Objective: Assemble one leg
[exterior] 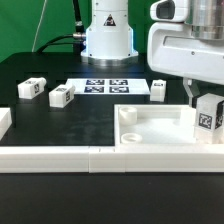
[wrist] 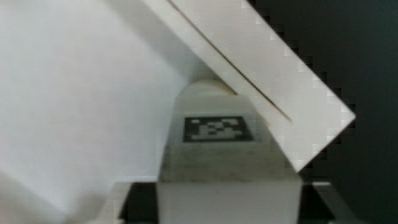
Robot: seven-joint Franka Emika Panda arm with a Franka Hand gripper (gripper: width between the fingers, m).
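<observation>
Counting four legs, three lie loose on the black tabletop (exterior: 60, 125) at (exterior: 30, 89), (exterior: 62, 96) and (exterior: 159, 90), while the fourth leg (exterior: 208, 116) stands upright, clamped in the lowered end effector (exterior: 205, 98) over the tray-like piece (exterior: 160, 130), at the exterior view's right.

On the black desk (exterior: 40, 125), the end effector (exterior: 205, 100) holds a tagged white leg (exterior: 208, 117) upright over the tray-like piece (exterior: 160, 125), near the exterior view's right edge. Three more legs (exterior: 29, 89) (exterior: 62, 95) (exterior: 159, 90) lie across the middle of the desk. The marker board (exterior: 105, 86) lies flat toward the far edge. White rails (exterior: 60, 158) line the near edge.
</observation>
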